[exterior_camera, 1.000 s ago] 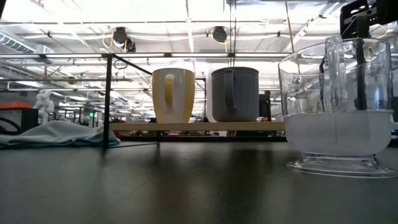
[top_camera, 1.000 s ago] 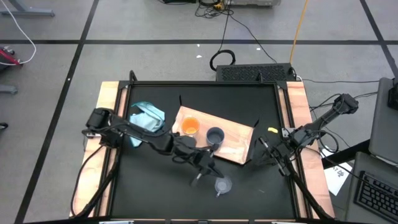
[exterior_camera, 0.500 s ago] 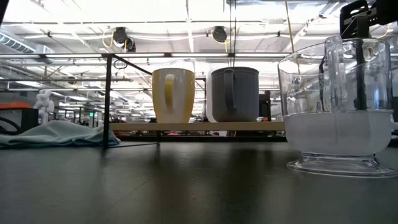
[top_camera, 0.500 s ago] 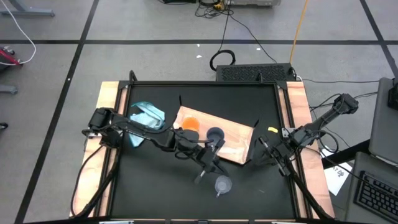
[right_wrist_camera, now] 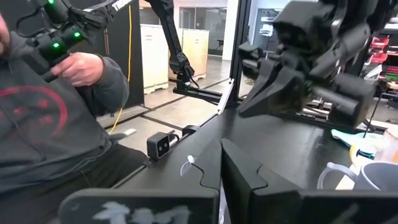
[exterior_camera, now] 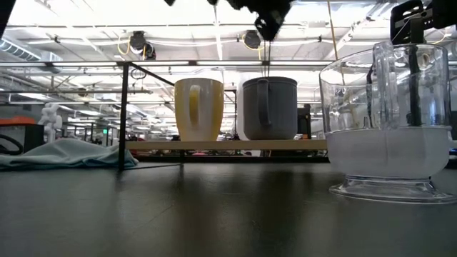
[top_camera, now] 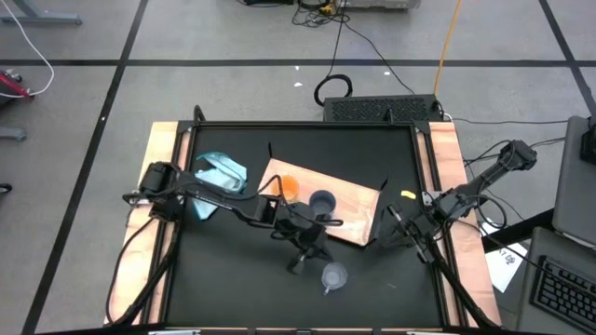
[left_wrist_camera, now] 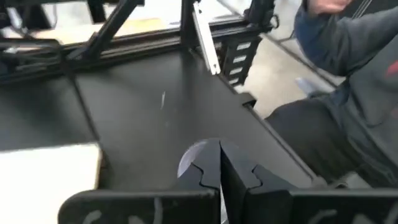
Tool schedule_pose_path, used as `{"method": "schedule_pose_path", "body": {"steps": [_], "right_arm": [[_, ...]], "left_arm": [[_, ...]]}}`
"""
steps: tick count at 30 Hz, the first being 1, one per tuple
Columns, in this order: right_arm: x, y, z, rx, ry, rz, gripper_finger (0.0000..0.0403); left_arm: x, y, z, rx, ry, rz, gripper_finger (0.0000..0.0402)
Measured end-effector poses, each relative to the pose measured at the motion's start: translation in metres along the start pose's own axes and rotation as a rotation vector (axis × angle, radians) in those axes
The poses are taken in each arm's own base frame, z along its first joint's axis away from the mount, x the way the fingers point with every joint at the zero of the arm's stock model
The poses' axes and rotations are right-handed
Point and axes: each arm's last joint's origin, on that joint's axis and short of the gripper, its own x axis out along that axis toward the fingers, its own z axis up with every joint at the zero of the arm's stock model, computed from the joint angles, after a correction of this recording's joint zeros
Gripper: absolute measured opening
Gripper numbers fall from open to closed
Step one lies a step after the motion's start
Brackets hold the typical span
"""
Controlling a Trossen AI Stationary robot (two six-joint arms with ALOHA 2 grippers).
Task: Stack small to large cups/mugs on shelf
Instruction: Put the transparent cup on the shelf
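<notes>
Currently the clear cup (top_camera: 333, 275) stands upright on the surface (top_camera: 233, 279), off the shelf (top_camera: 349, 216), just to the right of the left gripper (top_camera: 300, 261). That gripper is fully closed and empty. The right gripper (top_camera: 391, 233), closed, waits farther off at the shelf's right end.

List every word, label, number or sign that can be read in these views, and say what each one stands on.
None can be read.
Paper sheet on the floor by the table's right side: print too small.
Red graphic on the person's grey shirt: no letters can be made out.
Mugs, glass cup, shelf: no markings show.
</notes>
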Motion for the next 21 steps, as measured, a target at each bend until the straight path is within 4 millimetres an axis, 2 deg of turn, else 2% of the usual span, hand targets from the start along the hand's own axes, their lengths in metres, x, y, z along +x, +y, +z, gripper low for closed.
{"method": "schedule_pose_path", "body": {"steps": [4, 8, 13, 17, 21], "right_arm": [[0.001, 0.000, -0.001, -0.004, 0.011, -0.014, 0.0000], [0.001, -0.001, -0.002, 0.003, 0.018, -0.027, 0.0000], [0.002, -0.001, -0.004, 0.006, 0.035, -0.027, 0.0000], [0.003, 0.000, -0.005, 0.006, 0.046, -0.026, 0.0000], [0.004, 0.000, -0.006, 0.017, 0.053, -0.026, 0.0000]], "left_arm": [[0.020, 0.007, -0.007, -0.037, 0.038, 0.003, 0.0000], [0.033, 0.010, -0.004, -0.041, 0.060, 0.014, 0.0000], [0.052, 0.003, -0.003, -0.031, 0.151, 0.081, 0.0000], [0.056, -0.008, 0.004, -0.012, 0.183, 0.096, 0.0000], [0.056, -0.016, 0.001, -0.025, 0.285, 0.116, 0.0000]]}}
